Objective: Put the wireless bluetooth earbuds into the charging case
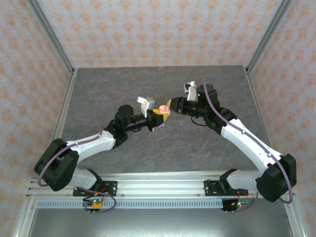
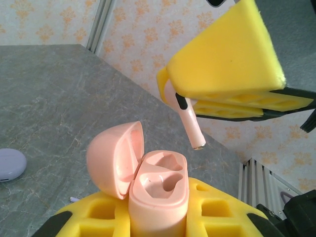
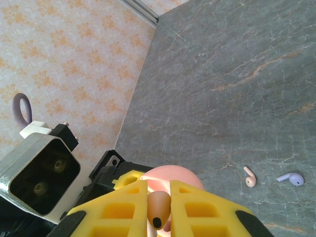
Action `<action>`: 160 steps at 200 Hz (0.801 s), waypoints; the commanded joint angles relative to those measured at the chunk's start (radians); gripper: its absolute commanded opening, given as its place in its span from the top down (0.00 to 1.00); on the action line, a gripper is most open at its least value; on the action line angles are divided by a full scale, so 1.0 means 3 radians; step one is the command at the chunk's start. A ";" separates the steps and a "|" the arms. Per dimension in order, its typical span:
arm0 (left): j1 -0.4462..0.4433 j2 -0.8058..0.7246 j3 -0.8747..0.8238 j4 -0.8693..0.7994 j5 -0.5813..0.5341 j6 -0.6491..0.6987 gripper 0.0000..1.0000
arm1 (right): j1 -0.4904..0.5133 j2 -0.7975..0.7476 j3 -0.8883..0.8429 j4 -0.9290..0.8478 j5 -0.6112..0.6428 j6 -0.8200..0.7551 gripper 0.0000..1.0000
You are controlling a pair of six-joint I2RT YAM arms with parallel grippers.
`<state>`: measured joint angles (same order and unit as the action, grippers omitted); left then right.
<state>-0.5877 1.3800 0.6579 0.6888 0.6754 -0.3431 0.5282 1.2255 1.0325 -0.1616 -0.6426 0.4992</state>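
Left wrist view showed the left hand (image 2: 158,219) clenched on the pink charging case (image 2: 158,190) at lower centre, its lid (image 2: 116,158) open and both sockets apparently empty. At upper right the right hand (image 2: 197,97) pinched a pink earbud (image 2: 190,123), which hung just above and right of the sockets without touching, stem slanting down-right. A second pink earbud (image 3: 250,177) lay on the tabletop (image 3: 222,59).
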 commanded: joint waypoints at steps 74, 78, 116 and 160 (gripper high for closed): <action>-0.0020 -0.0067 0.0108 0.0108 0.0142 -0.0027 0.94 | 0.0040 -0.0076 0.0003 0.0032 0.0123 -0.0066 0.84; -0.0020 -0.0069 0.0103 0.0107 0.0143 -0.0022 0.94 | 0.0042 -0.0076 0.0000 0.0032 0.0126 -0.0065 0.84; -0.0020 -0.0077 0.0108 0.0097 0.0137 -0.0019 0.94 | 0.0048 -0.0068 -0.0011 0.0023 0.0143 -0.0065 0.84; -0.0020 -0.0073 0.0113 0.0102 0.0125 -0.0047 0.94 | 0.0066 -0.0056 -0.0025 -0.0001 0.0164 -0.0080 0.84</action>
<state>-0.5877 1.3792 0.6605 0.6937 0.6994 -0.3511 0.5373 1.2255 1.0325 -0.1619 -0.6113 0.4957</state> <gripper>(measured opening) 0.214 0.156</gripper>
